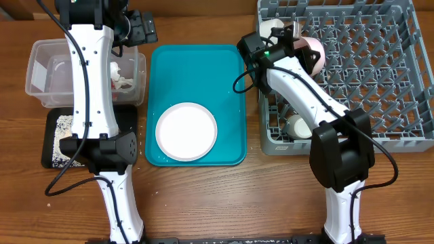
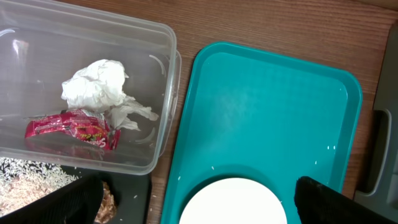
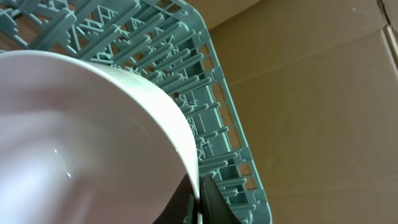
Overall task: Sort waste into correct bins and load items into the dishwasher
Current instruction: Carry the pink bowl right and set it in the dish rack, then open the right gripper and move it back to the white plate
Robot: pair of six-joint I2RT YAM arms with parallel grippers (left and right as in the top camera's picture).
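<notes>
My right gripper is pinched on the rim of a pale pinkish bowl, round with no long axis, its hollow turned back toward my wrist camera. Just past the jaws stand the pegs of the grey dish rack, and brown cardboard lies beyond its corner. My left gripper hangs empty, jaws spread wide. Between them lies a white plate on the teal tray; ahead-left, the clear tub holds the red wrapper and crumpled paper, on a wooden table.
</notes>
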